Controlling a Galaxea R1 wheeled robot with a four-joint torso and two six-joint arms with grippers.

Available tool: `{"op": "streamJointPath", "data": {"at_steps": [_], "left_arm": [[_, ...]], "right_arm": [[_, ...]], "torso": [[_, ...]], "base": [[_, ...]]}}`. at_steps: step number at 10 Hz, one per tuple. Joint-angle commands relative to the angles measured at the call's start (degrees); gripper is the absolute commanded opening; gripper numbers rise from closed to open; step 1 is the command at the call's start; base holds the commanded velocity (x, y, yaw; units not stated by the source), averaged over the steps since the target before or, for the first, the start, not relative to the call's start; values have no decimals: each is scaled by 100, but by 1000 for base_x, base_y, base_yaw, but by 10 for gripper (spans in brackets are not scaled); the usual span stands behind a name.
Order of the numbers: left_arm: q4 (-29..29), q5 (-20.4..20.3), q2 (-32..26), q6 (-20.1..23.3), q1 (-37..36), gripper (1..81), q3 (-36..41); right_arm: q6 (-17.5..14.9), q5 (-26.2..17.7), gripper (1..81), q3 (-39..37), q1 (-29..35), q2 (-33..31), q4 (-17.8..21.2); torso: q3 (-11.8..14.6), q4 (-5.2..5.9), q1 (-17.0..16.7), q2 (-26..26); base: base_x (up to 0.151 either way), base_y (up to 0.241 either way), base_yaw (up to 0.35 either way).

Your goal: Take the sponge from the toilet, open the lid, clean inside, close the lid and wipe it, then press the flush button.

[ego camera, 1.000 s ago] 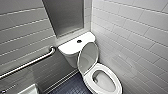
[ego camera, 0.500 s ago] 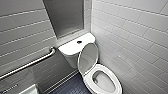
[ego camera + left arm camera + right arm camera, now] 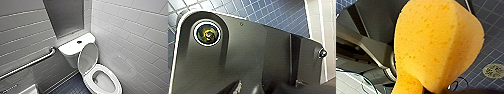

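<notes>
Against the corner of pale tiled walls stood the white ceramic toilet (image 3: 71, 58) with its boxy tank, and the white, smooth oval lid (image 3: 87, 57) was raised, leaning back on the tank front, so the bowl lay open for cleaning. The lid looked close to upright, and a brush from an arm reaching down past it could probably tip it forward onto the seat or the arm. The tiled wall sat just beside the bowl on one side, leaving little room to swing, so a scrape was likely there. The orange, pitted foam sponge (image 3: 436, 45) hung above the dark blue tiled floor (image 3: 493, 32), bent over on itself and pinched at its narrow end by the right gripper (image 3: 422, 90), closed on it. With so little foam caught, hard scrubbing might pull it free into the bowl. Whether the left gripper was open or closed could not be told. The small dark round flush button (image 3: 79, 42) sat on the tank top, just behind the lid's upper edge.
</notes>
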Motion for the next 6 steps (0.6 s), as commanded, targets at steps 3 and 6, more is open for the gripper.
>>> {"op": "streamJointPath", "data": {"at_steps": [3, 6], "left_arm": [[-223, 784, -464, -235, -891, 811, 872], [-257, 872, -667, -244, -1584, 811, 1375]], "right_arm": [[-28, -513, 10, 104, -179, -73, -140], [-28, -505, 10, 131, -144, 50, -131]], "torso": [[0, 0, 0, 0], [0, 0, 0, 0]], "base": [[0, 0, 0], [0, 0, 0]]}}
